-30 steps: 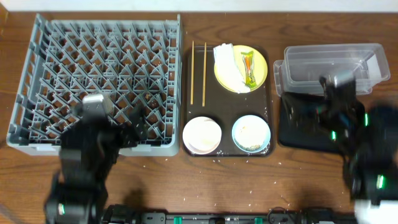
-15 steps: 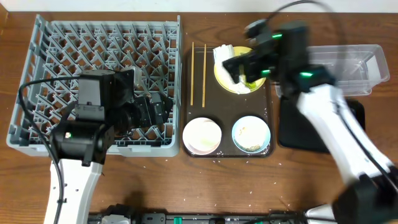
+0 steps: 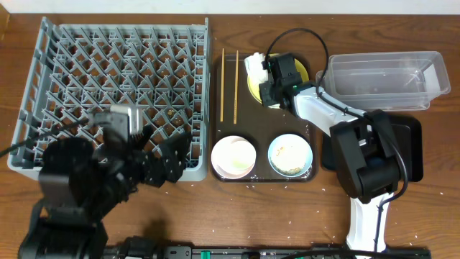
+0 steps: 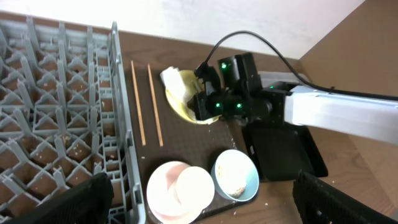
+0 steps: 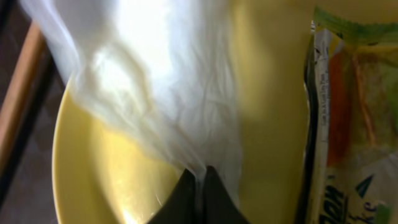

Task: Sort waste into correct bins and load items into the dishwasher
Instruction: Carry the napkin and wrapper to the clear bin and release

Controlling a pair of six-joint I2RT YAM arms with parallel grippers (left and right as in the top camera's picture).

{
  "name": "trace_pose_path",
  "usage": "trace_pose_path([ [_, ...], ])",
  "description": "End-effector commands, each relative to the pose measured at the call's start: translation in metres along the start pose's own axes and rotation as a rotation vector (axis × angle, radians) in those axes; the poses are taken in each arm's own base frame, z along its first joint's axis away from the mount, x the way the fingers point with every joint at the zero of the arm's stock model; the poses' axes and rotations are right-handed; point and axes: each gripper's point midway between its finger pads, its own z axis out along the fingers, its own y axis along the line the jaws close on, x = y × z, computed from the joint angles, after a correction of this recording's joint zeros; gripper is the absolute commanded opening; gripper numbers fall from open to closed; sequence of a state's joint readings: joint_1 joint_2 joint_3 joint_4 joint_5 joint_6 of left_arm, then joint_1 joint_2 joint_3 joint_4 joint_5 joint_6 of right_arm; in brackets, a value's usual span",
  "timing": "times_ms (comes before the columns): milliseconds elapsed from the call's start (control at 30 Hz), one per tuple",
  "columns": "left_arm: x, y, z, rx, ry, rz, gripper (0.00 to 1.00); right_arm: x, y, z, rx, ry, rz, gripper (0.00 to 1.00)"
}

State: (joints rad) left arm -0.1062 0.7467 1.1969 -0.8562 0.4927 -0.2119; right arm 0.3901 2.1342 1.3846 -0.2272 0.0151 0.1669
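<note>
Evidently the right hand [image 5: 198,190] had its fingers pressed together on the lower edge of the napkin [image 5: 165,81], pinching it just over the plate [image 5: 267,87]. This was probably so the paper could come off as waste before the plate went to the rack [image 3: 108,68]. The wrapper [image 5: 348,130] lay beside it on the same plate, cut off by the wrist view's edge, and the fingertips were cropped too, so how much paper they held was hard to tell. The chopsticks [image 3: 229,85] lay next to the plate on the brown tray [image 3: 259,122]. The tub [image 3: 384,75] stood near on the desk [image 3: 431,216], handy for a drop, while the arm hid much of the black tray [image 3: 411,144]. The left hand [image 3: 167,158] hung spread and empty over the rack's front edge, likely waiting for dishes
</note>
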Motion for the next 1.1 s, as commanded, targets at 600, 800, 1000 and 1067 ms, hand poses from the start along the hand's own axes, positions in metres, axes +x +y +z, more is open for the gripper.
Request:
trace_pose_path([
  [600, -0.012, -0.009, -0.008, 0.025, -0.048, 0.035, 0.93, 0.009, -0.233, -0.191, 0.423, -0.122, 1.05, 0.21],
  [800, -0.012, -0.009, -0.008, 0.025, -0.048, 0.035, 0.93, -0.052, -0.177, -0.174, 0.03, -0.187, 0.752, 0.47],
  [1000, -0.012, -0.009, -0.008, 0.025, -0.048, 0.036, 0.93, -0.085, -0.057, -0.163, -0.136, -0.242, 0.117, 0.53],
  [1067, -0.012, -0.009, -0.008, 0.025, -0.048, 0.035, 0.93, -0.079, -0.049, -0.141, -0.026, -0.219, 0.074, 0.56],
])
